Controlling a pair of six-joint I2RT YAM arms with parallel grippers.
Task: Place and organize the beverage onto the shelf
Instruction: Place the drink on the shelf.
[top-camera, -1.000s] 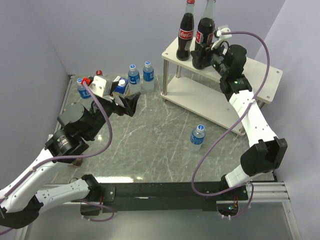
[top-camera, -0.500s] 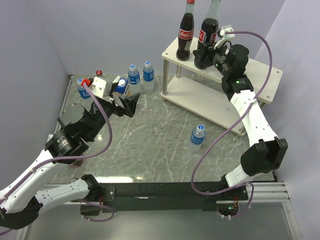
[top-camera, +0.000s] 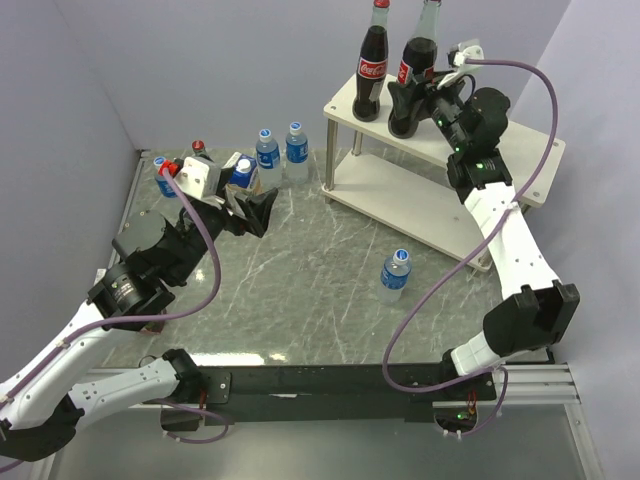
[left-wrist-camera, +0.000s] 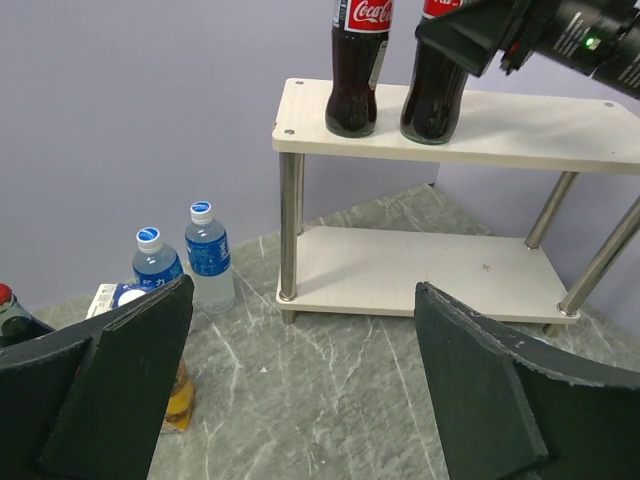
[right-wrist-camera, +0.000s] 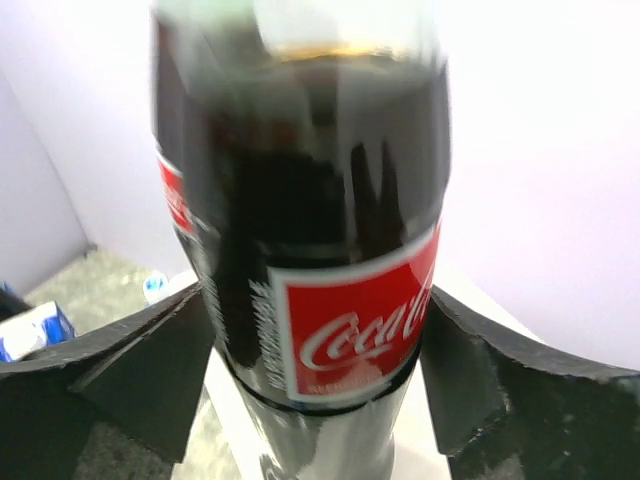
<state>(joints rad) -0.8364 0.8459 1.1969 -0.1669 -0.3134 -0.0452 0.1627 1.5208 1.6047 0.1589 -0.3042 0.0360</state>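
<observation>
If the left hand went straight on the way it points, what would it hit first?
Probably a cola bottle on the shelf's top board; the way there looks free, though depth is unclear.

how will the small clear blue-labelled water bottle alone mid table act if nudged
Standing upright and narrow, the small clear blue-labelled water bottle would probably tip from a high push. Its round body would then likely roll on the smooth grey table.

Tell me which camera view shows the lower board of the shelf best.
The left wrist view: the lower board lies nearly whole and bare under the top board. From the top external view the top board covers much of it. The right wrist view is filled by a cola bottle.
</observation>
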